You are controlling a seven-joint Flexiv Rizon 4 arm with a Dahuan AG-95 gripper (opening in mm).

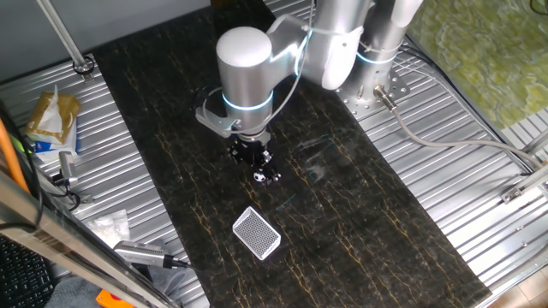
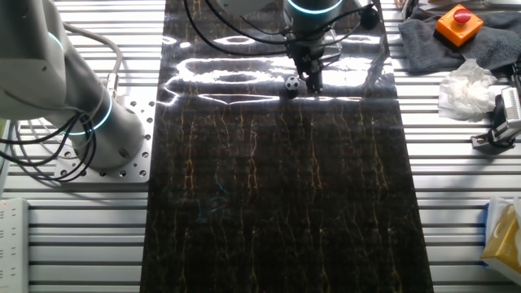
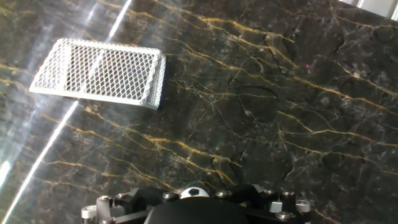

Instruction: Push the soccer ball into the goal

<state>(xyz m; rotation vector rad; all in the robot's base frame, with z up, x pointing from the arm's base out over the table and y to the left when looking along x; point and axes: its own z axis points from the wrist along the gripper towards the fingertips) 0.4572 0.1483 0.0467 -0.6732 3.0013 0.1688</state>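
1. Setup: the gripper (image 1: 254, 161) hangs low over the dark marble-patterned table (image 1: 368, 222), fingers pointing down, close to the surface.
2. The soccer ball (image 1: 264, 177) sits on the table right at the fingertips. In the other fixed view the soccer ball (image 2: 291, 83) lies just left of the gripper (image 2: 312, 80); contact cannot be confirmed.
3. In the hand view the soccer ball (image 3: 194, 192) shows only as a white-and-black cap at the bottom edge, partly hidden by the gripper body.
4. Finger state: cannot tell. The fingers read as one dark cluster in both fixed views, and the hand view does not show the tips.
5. The goal (image 1: 256, 233) lies on the table nearer the camera than the ball, well apart from it. In the hand view the goal (image 3: 99, 73) is at upper left, with bare table between it and the ball.
6. Handling judgement: the ball looks very light, hard and round, so it should roll freely on the glossy surface and run on after any tap.
7. No grasp seems needed. Contact should be on the side of the ball opposite the goal, near mid-height, with a finger flank.
8. Risk: an off-centre push would likely send it sideways past the frame. The goal also looks light and could shift if struck.
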